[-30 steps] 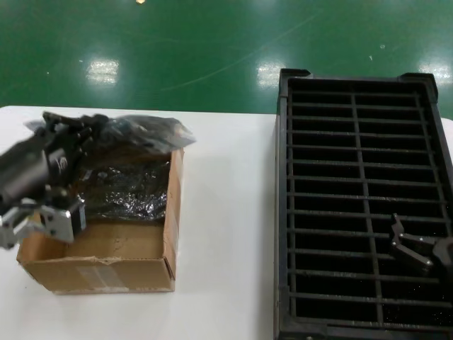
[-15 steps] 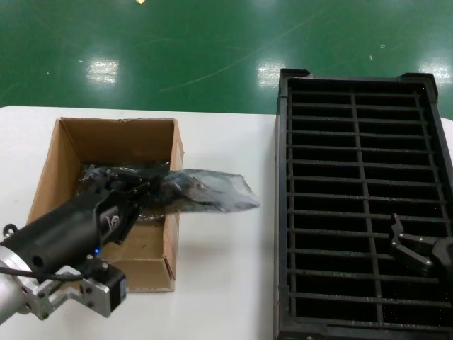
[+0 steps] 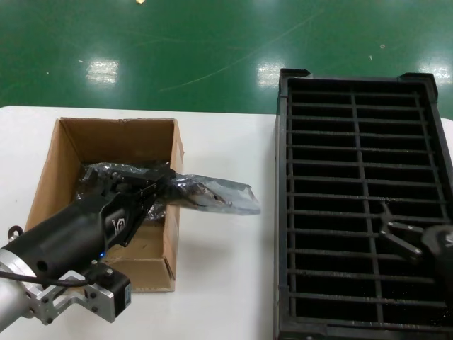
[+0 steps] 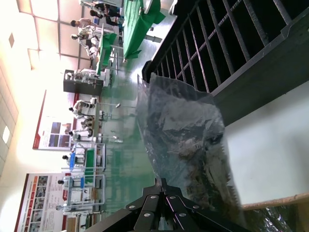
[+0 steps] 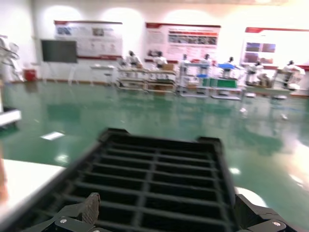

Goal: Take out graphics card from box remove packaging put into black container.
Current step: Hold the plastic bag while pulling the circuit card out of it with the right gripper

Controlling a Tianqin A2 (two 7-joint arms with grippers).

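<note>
Bagged graphics card (image 3: 209, 195), wrapped in its crinkly grey bag (image 4: 186, 140), hangs out past the right wall of the cardboard box (image 3: 106, 212), over the white desk (image 3: 226, 283), lifted clear of it. Long axis runs left to right, free end pointing toward the black crate (image 3: 361, 205); the card itself shows only as dark shapes through the plastic. Left gripper (image 3: 157, 190) has its fingers closed on the bag's left end, above the box's right wall; the wrist view shows the bag running away from the finger tips toward the crate. More crumpled plastic (image 3: 95, 177) lies inside the box behind the arm. Right gripper (image 3: 396, 234) hovers over the near rows of the crate's right column, fingers spread apart, holding nothing. The bag's free end lies well left of it, with a strip of bare desk and the crate's left column between, so the right arm is the one placed to take that end for unwrapping, I judge. Compared with half a second ago, the bag has barely shifted, drooping slightly lower at its free end; the right gripper has turned and moved a little left.
</note>
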